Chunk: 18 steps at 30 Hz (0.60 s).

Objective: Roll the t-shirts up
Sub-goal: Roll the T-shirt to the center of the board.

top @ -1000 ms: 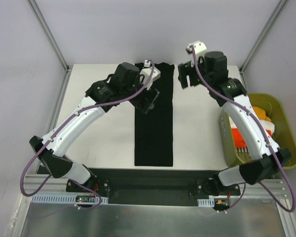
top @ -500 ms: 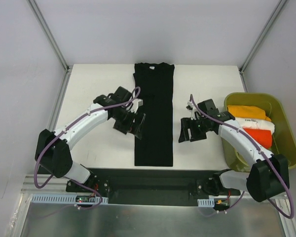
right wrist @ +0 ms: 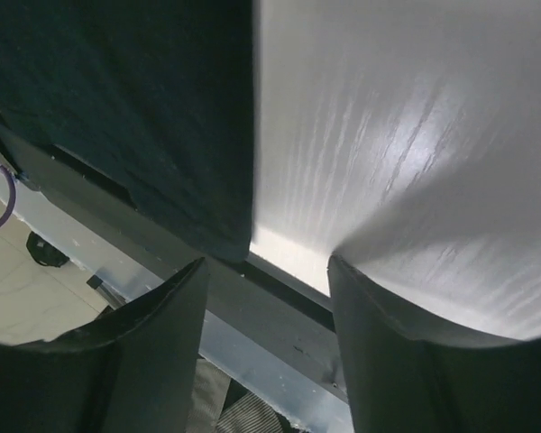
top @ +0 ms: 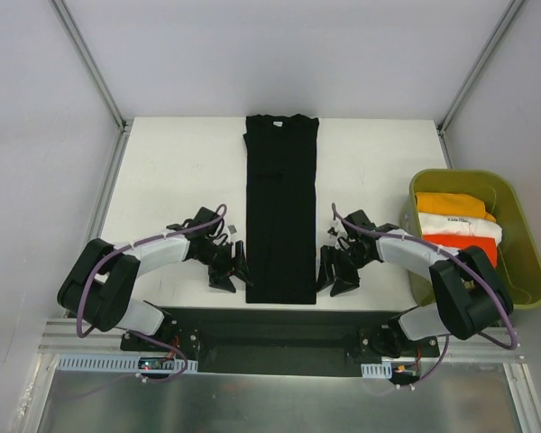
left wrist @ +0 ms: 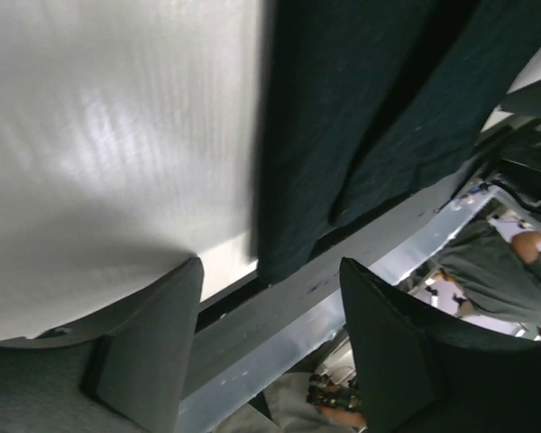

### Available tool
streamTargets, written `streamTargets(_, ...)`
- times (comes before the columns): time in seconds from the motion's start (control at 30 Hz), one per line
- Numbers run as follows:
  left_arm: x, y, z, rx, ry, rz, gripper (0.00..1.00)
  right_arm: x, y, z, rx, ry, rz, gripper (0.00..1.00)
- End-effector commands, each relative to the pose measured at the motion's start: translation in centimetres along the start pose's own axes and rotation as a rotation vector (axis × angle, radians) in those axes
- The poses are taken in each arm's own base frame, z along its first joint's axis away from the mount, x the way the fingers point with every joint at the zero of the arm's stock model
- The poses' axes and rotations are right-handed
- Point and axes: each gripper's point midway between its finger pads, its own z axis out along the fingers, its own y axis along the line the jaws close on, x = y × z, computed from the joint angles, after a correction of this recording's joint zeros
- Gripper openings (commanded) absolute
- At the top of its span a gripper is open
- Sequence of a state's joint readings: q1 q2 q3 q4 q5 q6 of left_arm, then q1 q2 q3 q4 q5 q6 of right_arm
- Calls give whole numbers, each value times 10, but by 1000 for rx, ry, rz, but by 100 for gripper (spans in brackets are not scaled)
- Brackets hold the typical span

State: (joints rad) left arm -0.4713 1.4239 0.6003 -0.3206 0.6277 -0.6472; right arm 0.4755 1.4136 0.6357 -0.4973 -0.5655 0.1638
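Both claws are sitting low at the near corners of the black t-shirt (top: pixel 281 216), jaws standing apart, gripping nothing.
The shirt is lying flat as a long folded strip down the middle of the tabletop (top: pixel 180 171), running from the far edge to the near edge. The left gripper (top: pixel 233 271) is sitting just beside the strip's near-left corner and the right gripper (top: pixel 335 273) just beside its near-right corner. In both wrist views the gap between the fingers is showing the shirt's corner and the tabletop's near edge, no cloth pinched. An orange bundle (top: pixel 451 204), white bundle (top: pixel 460 225) and red-orange bundle (top: pixel 460 245) are lying in the olive-yellow bin (top: pixel 526 236) at the right edge.
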Motion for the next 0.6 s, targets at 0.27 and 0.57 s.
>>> streamTargets(0.27,16,14,20,28,38,-48,42,2,10,21,-7,14,30,49)
streamTargets(0.57,24,18,30,-1,89,-69,39,13,5,31,0,78,56,42)
